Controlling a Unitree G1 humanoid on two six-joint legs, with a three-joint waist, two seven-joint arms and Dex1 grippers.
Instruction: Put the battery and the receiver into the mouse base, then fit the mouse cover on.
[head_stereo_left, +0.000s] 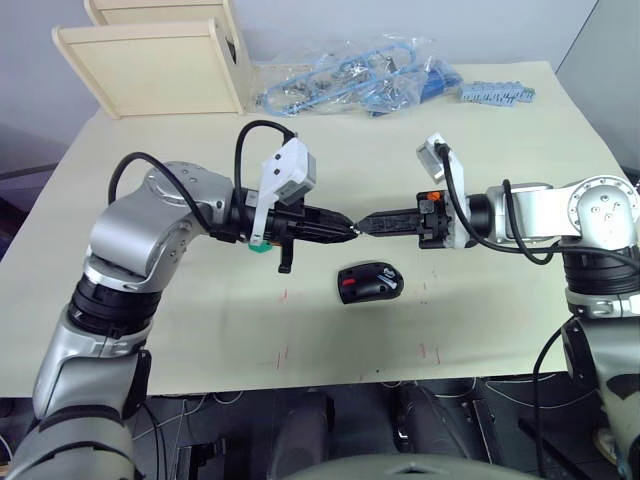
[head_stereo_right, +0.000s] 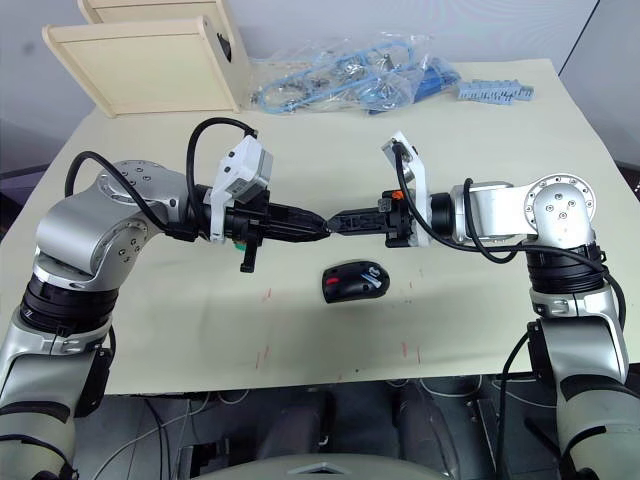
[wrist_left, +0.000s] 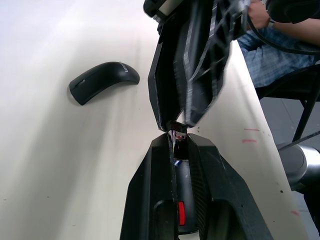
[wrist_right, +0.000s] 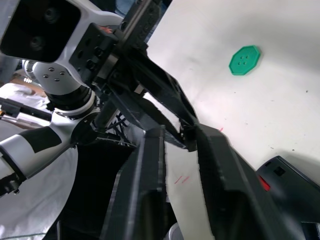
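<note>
above the middle of the table (head_stereo_left: 200, 330), the left gripper (head_stereo_left: 348, 229) and the right gripper (head_stereo_left: 362, 226) meet tip to tip in the air. the left one is clamped on a tiny shiny piece with a bit of blue on it. i take this to be the receiver (wrist_left: 176, 145), though it is too small to be sure. the right gripper's tip touches or nearly touches the same piece, and i cannot tell whether it has closed on it.

the mouse base (head_stereo_left: 370, 283) lies on the table at about 5 o'clock from the meeting point, close below it, with its red patch facing up. the mouse cover (wrist_left: 102, 80) lies on the table below the right gripper. a green disc (wrist_right: 244, 60) sits out toward 9 o'clock, under the left wrist.

this looks like a hand-over of the receiver, which is not in the base yet. next, the taking gripper needs a firm pinch before the other lets go. then comes a short descent toward 5 o'clock, with the receiver lined up with its slot.
</note>
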